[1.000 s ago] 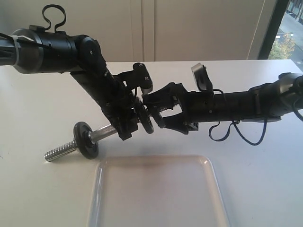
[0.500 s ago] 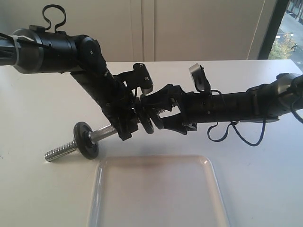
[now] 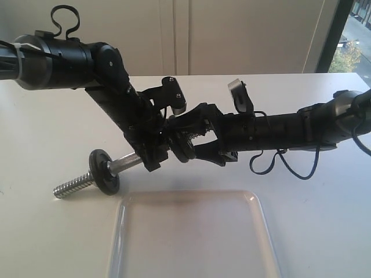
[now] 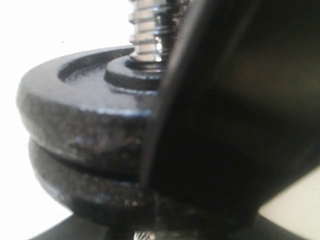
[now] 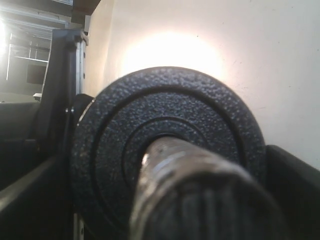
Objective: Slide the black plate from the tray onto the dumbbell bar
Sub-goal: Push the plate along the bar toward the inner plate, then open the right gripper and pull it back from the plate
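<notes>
My left gripper [image 3: 155, 157] is shut on the middle of the chrome dumbbell bar [image 3: 124, 164] and holds it tilted above the table. One black disc sits on its lower end, ahead of the bare thread [image 3: 72, 186]. In the left wrist view two discs at the upper end show stacked [image 4: 85, 105] beside my dark finger [image 4: 225, 115]. My right gripper [image 3: 186, 145] is shut on the black plate [image 3: 181, 152] at the bar's upper end, close against the left gripper. In the right wrist view the bar [image 5: 200, 200] passes through the hole of the plate [image 5: 170, 100]. The white tray [image 3: 191, 243] lies below with nothing in it.
A white table [image 3: 46, 127] carries everything. A white wall stands behind it and a window [image 3: 353, 40] is at the far right. A loose black cable [image 3: 278, 162] hangs under the right arm.
My right gripper has moved left with the black plate, further along the bar toward the left gripper. The left arm and the bar have hardly moved.
</notes>
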`<action>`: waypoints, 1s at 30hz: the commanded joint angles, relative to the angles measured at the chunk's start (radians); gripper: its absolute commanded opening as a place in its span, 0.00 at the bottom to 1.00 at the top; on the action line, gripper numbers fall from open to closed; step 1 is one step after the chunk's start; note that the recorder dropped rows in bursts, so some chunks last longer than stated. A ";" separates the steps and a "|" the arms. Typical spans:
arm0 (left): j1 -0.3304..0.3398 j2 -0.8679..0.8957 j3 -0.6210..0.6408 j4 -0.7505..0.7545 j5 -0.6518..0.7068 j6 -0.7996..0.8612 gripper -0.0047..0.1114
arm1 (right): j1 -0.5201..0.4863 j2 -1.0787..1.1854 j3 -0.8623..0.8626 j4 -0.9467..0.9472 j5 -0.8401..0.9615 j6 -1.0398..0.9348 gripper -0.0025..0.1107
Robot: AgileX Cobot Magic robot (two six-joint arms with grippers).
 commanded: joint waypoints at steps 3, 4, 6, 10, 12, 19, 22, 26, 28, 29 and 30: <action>-0.001 -0.054 -0.019 -0.067 -0.071 -0.019 0.04 | 0.018 -0.014 -0.009 -0.002 0.131 0.004 0.76; -0.001 -0.054 -0.019 -0.067 -0.071 -0.019 0.04 | 0.018 -0.014 -0.009 -0.002 0.131 0.004 0.76; -0.001 -0.054 -0.019 -0.067 -0.071 -0.019 0.04 | 0.016 -0.014 -0.009 -0.002 0.131 0.004 0.76; -0.001 -0.054 -0.019 -0.067 -0.071 -0.019 0.04 | 0.016 -0.014 -0.009 -0.002 0.131 0.004 0.76; -0.001 -0.054 -0.019 -0.067 -0.071 -0.019 0.04 | 0.012 -0.014 -0.009 -0.002 0.131 0.004 0.76; -0.001 -0.054 -0.019 -0.067 -0.071 -0.019 0.04 | 0.010 -0.014 -0.009 -0.002 0.131 0.001 0.95; -0.001 -0.054 -0.019 -0.067 -0.071 -0.019 0.04 | 0.010 -0.014 -0.009 -0.002 0.131 0.001 0.95; -0.001 -0.054 -0.019 -0.067 -0.068 -0.019 0.04 | 0.008 -0.014 -0.009 -0.002 0.131 0.001 0.95; -0.001 -0.054 -0.019 -0.063 -0.064 -0.019 0.04 | 0.004 -0.014 -0.009 -0.002 0.131 0.001 0.95; -0.001 -0.054 -0.019 -0.063 -0.064 -0.019 0.04 | 0.000 -0.014 -0.009 -0.002 0.131 0.001 0.95; -0.001 -0.054 -0.019 -0.063 -0.064 -0.019 0.04 | -0.004 -0.014 -0.009 -0.002 0.131 -0.001 0.95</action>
